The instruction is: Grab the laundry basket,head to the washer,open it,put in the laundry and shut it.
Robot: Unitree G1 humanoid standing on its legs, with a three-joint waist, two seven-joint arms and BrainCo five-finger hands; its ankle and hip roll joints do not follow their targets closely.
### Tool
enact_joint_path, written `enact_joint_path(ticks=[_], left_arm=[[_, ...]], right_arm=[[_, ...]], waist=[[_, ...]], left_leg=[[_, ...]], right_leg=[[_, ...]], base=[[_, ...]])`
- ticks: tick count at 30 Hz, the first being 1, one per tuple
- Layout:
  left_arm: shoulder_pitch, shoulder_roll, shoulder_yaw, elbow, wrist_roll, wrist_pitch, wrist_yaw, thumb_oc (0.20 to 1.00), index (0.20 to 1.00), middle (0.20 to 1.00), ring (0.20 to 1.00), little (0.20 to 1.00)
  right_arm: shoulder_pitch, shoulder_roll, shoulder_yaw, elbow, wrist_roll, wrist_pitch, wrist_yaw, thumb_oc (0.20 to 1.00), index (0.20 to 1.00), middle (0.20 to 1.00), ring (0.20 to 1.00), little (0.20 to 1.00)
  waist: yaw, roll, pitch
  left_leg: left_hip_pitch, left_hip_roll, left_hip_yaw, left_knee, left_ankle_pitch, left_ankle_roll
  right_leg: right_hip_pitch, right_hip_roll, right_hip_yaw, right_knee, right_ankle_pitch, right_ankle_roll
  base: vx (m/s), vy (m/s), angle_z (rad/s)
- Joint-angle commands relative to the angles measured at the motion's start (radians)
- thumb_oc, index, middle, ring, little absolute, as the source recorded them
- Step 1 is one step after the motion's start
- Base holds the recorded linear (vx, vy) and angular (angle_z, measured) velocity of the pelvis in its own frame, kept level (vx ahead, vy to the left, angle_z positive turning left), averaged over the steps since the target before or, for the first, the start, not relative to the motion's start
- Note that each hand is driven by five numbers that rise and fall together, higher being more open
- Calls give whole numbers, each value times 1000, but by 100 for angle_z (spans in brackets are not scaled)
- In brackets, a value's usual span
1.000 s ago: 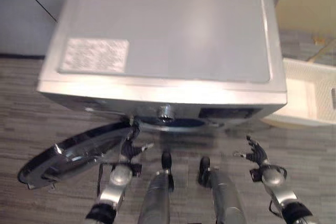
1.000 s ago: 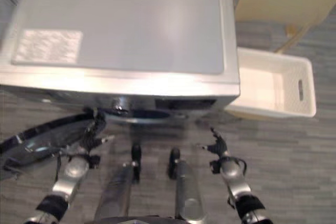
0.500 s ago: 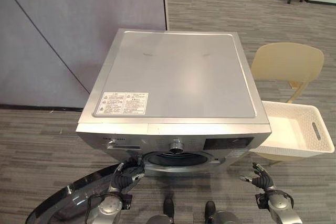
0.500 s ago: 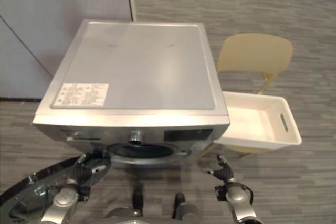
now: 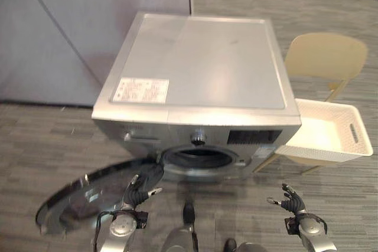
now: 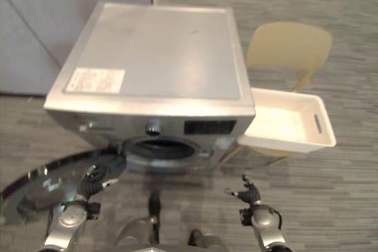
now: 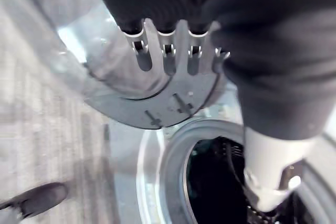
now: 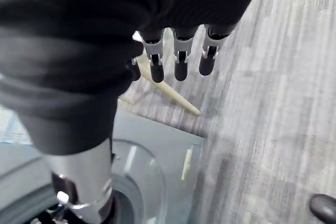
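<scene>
Both your hands hang loose and empty, left hand (image 5: 137, 192) at 7 o'clock by the swung-open washer door (image 5: 88, 196), right hand (image 5: 289, 200) at 5. Washer (image 5: 198, 81) sits open at 12, so closing the door looks next. Basket (image 5: 328, 140) sits on the chair (image 5: 325, 57) at 2 o'clock, so you probably won't need to reach there.

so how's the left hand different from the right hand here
The left hand is by the washer door, which is swung open to the left; the right hand hangs over bare floor, below the white laundry basket. The left hand is nearer the drum opening than the right hand. Both hands are open and hold nothing.
</scene>
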Motion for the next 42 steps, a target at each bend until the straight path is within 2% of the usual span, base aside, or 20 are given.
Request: enact_joint_path(ticks=[1,2,3,5,6,7,8,9,10,14,17,21,27,30,33,34,39,40,42], left_arm=[[-55,34,-13,-26,10,-38,17,1000,1000,1000,1000,1000],[-63,29,-18,-23,13,-40,18,1000,1000,1000,1000,1000],[-64,25,-24,-24,17,-40,16,1000,1000,1000,1000,1000],[-66,26,-32,-36,18,-37,13,1000,1000,1000,1000,1000],[-67,26,-32,-36,18,-37,13,1000,1000,1000,1000,1000],[-65,26,-37,-42,21,-37,6,1000,1000,1000,1000,1000],[-66,26,-37,-42,21,-37,6,1000,1000,1000,1000,1000],[-70,22,-42,-35,20,-36,5,1000,1000,1000,1000,1000],[-80,15,-52,-30,13,-34,6,1000,1000,1000,1000,1000],[-97,20,-72,-50,39,-36,12,1000,1000,1000,1000,1000],[-120,34,-79,-82,86,-43,20,1000,1000,1000,1000,1000],[-147,46,-72,-118,115,-45,42,1000,1000,1000,1000,1000],[-324,142,-31,-162,203,-51,162,1000,1000,1000,1000,1000],[-478,211,-33,-91,220,-35,232,1000,1000,1000,1000,1000],[-606,284,-49,13,254,14,256,1000,1000,1000,1000,1000],[-699,331,-73,94,257,33,264,1000,1000,1000,1000,1000],[-847,398,-132,258,234,39,260,1000,1000,1000,1000,1000],[-925,440,-173,355,219,41,238,1000,1000,1000,1000,1000],[-976,465,-199,458,191,41,208,1000,1000,1000,1000,1000]], right_arm=[[-21,-34,10,-50,18,-33,-35,1000,1000,1000,1000,1000],[-29,-37,12,-43,17,-32,-38,1000,1000,1000,1000,1000],[-24,-39,7,-42,19,-31,-38,1000,1000,1000,1000,1000],[-11,-37,0,-42,17,-28,-35,1000,1000,1000,1000,1000],[-12,-37,-1,-42,17,-28,-35,1000,1000,1000,1000,1000],[-4,-38,2,-37,12,-30,-26,1000,1000,1000,1000,1000],[-4,-38,2,-37,12,-30,-26,1000,1000,1000,1000,1000],[-5,-39,4,-27,10,-31,-22,1000,1000,1000,1000,1000],[-9,-38,9,-13,12,-30,-19,1000,1000,1000,1000,1000],[-9,-41,11,-12,13,-34,-16,1000,1000,1000,1000,1000],[-12,-37,11,-12,9,-36,-17,1000,1000,1000,1000,1000],[-10,-30,24,-34,-2,-35,-12,1000,1000,1000,1000,1000],[4,-23,50,-77,-22,-36,7,1000,1000,1000,1000,1000],[6,-35,69,-85,-25,-36,12,1000,1000,1000,1000,1000],[-2,-50,83,-91,-28,-28,23,1000,1000,1000,1000,1000],[-11,-59,93,-97,-24,-26,26,1000,1000,1000,1000,1000],[-43,-72,119,-98,-10,-25,28,1000,1000,1000,1000,1000],[-56,-84,138,-102,-3,-26,32,1000,1000,1000,1000,1000],[-72,-93,155,-102,6,-32,35,1000,1000,1000,1000,1000]], waist=[[5,-6,49],[2,-4,59],[-13,-6,57],[-36,-26,54],[-36,-25,52],[-50,-47,47],[-51,-46,46],[-58,-53,44],[-72,-53,40],[-87,-38,10],[-99,-35,0],[-100,-46,-6],[-117,-66,-23],[-134,-69,-19],[-150,-69,-7],[-159,-68,6],[-169,-75,43],[-174,-79,63],[-178,-84,88]], left_leg=[[-95,-103,-22,28,27,-81],[-102,-121,-69,40,25,-91],[-104,-123,-85,57,-11,-75],[-69,-106,-56,105,-87,-30],[-72,-105,-56,104,-86,-30],[-27,-100,-66,145,-169,-13],[-29,-100,-68,143,-167,-13],[-5,-92,-78,155,-195,-13],[50,-65,-89,151,-220,-17],[116,-43,-83,27,-204,-31],[145,-55,-85,-26,-198,-33],[168,-68,-79,-35,-210,-23],[194,-88,-45,-31,-239,-2],[186,-93,-31,-28,-241,4],[173,-96,-20,-29,-240,9],[155,-96,-13,-25,-235,10],[102,-95,-5,-6,-228,12],[75,-93,-3,5,-224,12],[48,-88,3,17,-221,13]], right_leg=[[-26,28,42,47,-49,29],[-35,24,39,37,-41,30],[-46,7,22,24,-22,39],[-56,-38,-6,-4,20,53],[-58,-37,-7,-6,23,53],[-56,-72,-19,-35,55,61],[-58,-72,-20,-37,57,61],[-57,-84,-24,-44,65,63],[-52,-96,-32,-56,73,67],[-42,-99,-51,-100,98,79],[-39,-109,-53,-116,113,90],[-30,-120,-37,-111,121,101],[-37,-144,1,-73,130,128],[-59,-152,12,-57,138,138],[-85,-158,23,-47,151,149],[-110,-162,28,-40,161,154],[-160,-166,35,-26,179,157],[-188,-167,41,-20,189,158],[-214,-167,47,-11,199,163]], base=[[-346,11,19],[-329,37,58],[-259,54,53],[-161,63,33],[-116,77,33],[-65,49,52],[-79,74,52],[-33,110,54],[-12,159,45],[34,164,34],[17,160,38],[53,166,1],[54,142,-20],[-1,93,-18],[-31,76,-20],[-50,64,-13],[-97,32,-13],[-104,29,-8],[-112,28,-6]])
